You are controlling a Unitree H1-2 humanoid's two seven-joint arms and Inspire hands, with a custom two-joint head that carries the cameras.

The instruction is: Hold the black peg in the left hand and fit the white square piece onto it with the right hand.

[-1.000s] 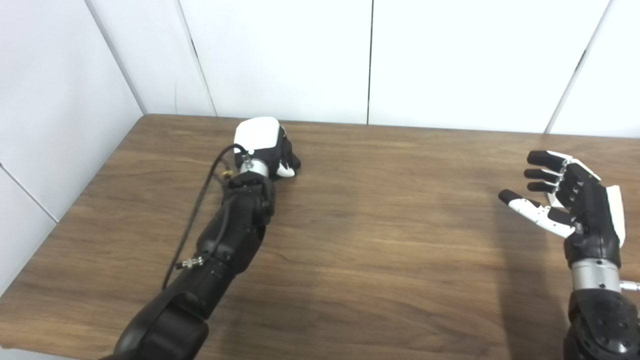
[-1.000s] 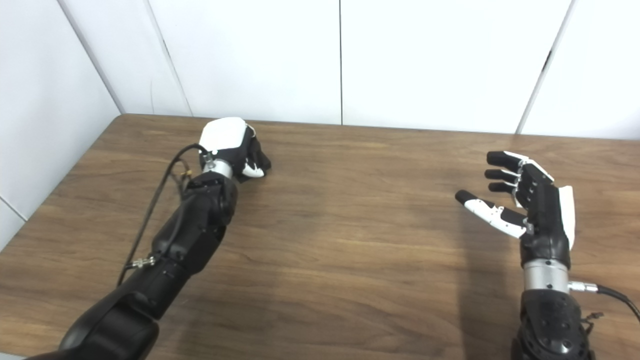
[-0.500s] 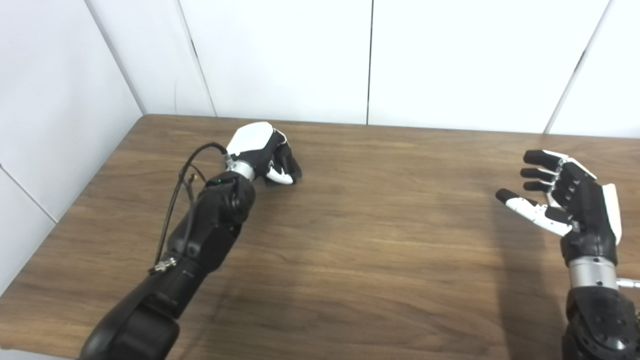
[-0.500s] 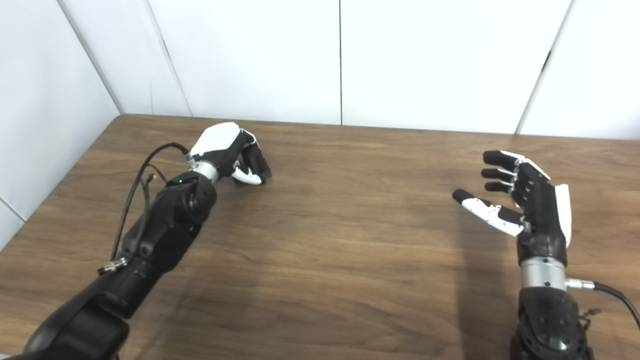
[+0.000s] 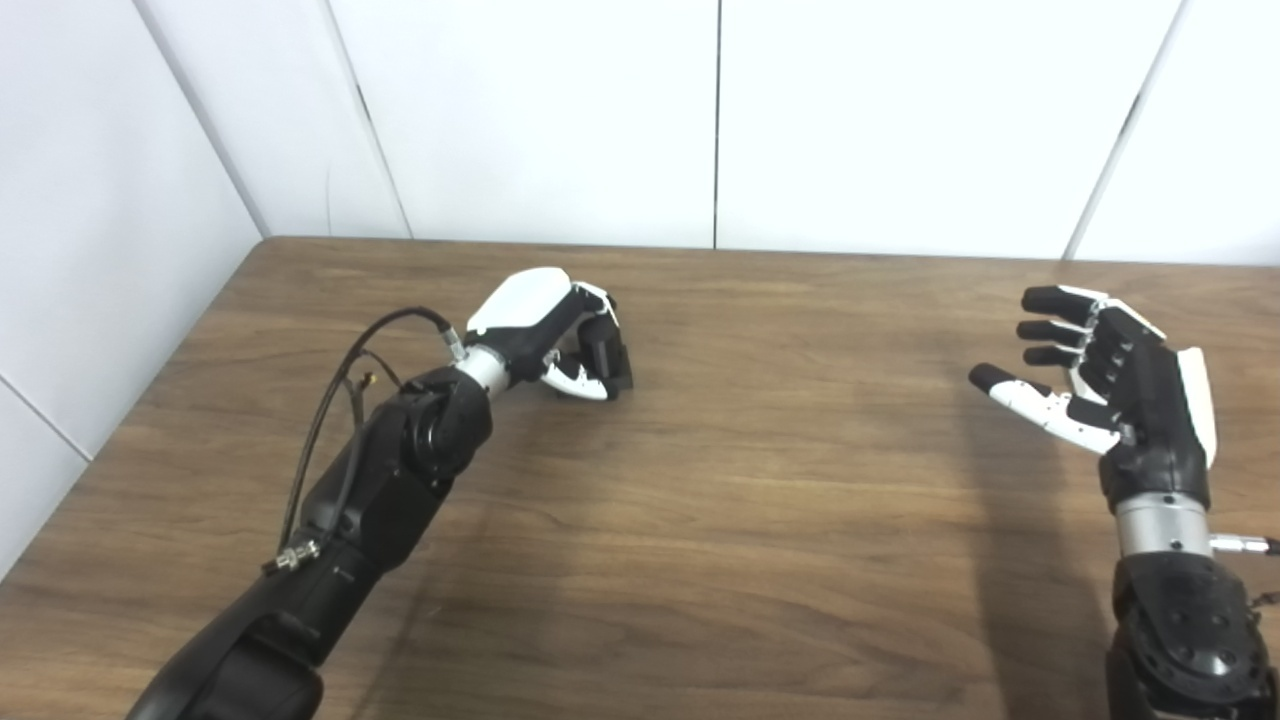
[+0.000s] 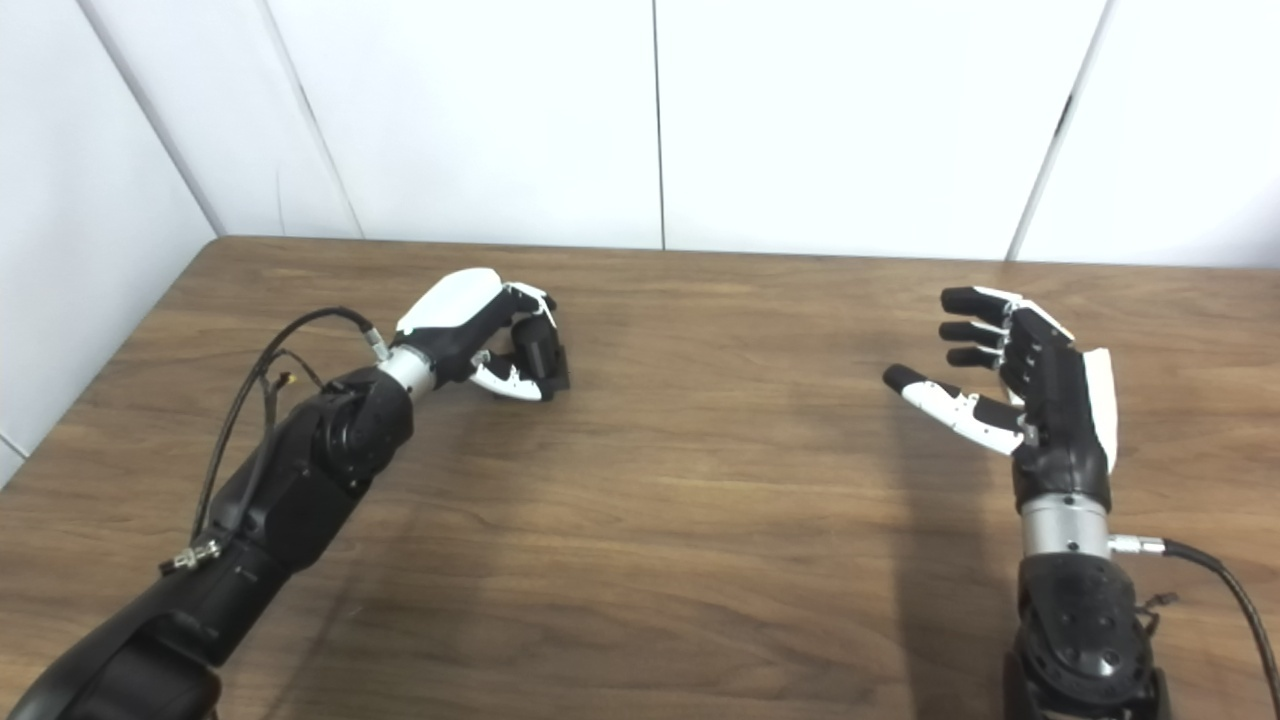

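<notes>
Wood table (image 5: 760, 520): left hand (image 5: 560, 335) curled low on it, apparently around a dark object, likely the peg, mostly hidden; right hand (image 6: 1020, 385) spread wide, empty; white piece unseen; fitting not begun

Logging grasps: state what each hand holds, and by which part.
The right hand is open, holding nothing. The left hand is curled over something dark at the table; what, and where gripped, cannot be told.

Left hand (image 5: 545, 335): glossy white shell on back, black fingers, white thumb segment. Silver metal wrist ring, black loose cable looping off forearm with brass connector. Right hand (image 6: 1020, 385): black fingers, white thumb and side plate, silver wrist collar, black dimpled forearm, black cable.
</notes>
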